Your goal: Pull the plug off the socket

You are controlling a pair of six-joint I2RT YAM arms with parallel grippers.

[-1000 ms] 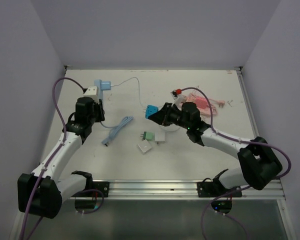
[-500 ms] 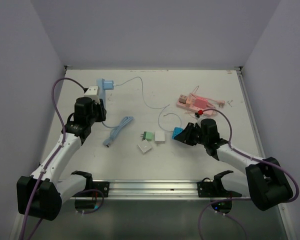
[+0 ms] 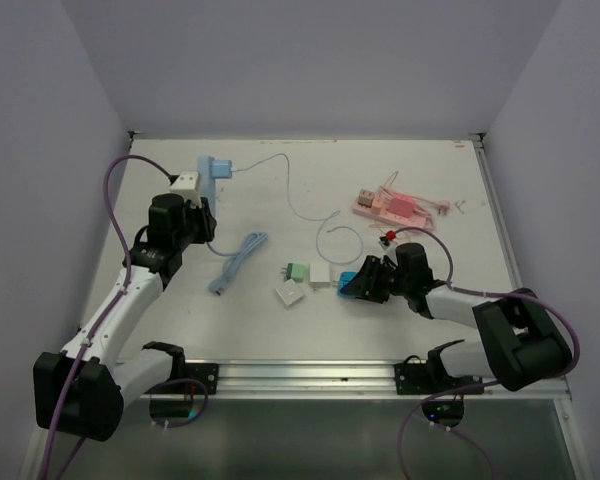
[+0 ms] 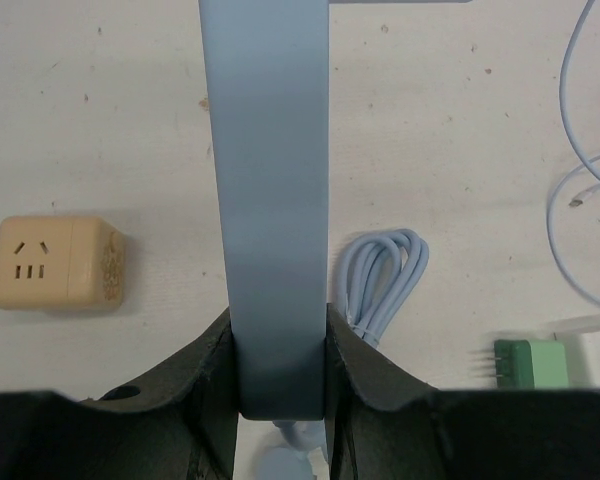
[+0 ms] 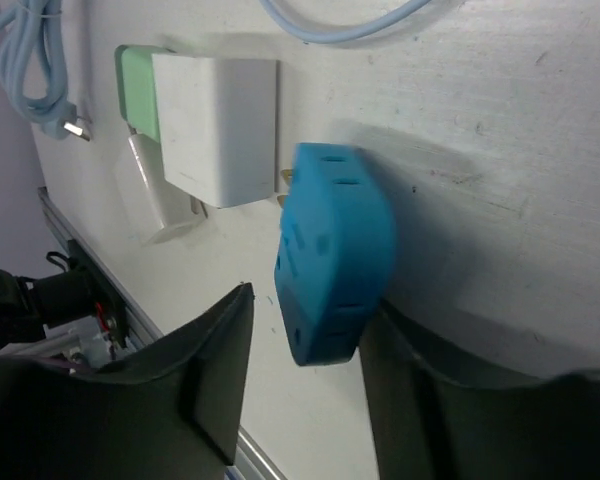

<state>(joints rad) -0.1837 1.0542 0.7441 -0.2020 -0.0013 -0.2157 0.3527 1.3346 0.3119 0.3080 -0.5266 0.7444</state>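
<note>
Because the socket (image 4: 270,200) is a pale blue moulded piece, I judge it rigid, light and smooth-faced. It should not give under pressure, but it may slip if caught by an edge. Take hold across its two flat sides, never by the thin cable (image 5: 345,36). It sits at the far left of the table (image 3: 450,180), and the left gripper (image 4: 278,340) is pressed tight on both its flat sides. I cannot tell whether it rests on the surface or hangs clear.

I take the bright blue block with slotted faces to be the plug (image 5: 335,250). It lies near the front of the table, well apart from the socket, so I judge the separation done. It should handle alike: hard, light, glossy, with rounded corners, best gripped on the broad faces. The right gripper (image 5: 310,310) straddles it with jaws parted. One finger stands clear of it and the other is at its far side, so nothing is pinched.

A white block (image 5: 220,130) lies just beside the plug, with a green block (image 5: 138,90) touching its far side.
</note>
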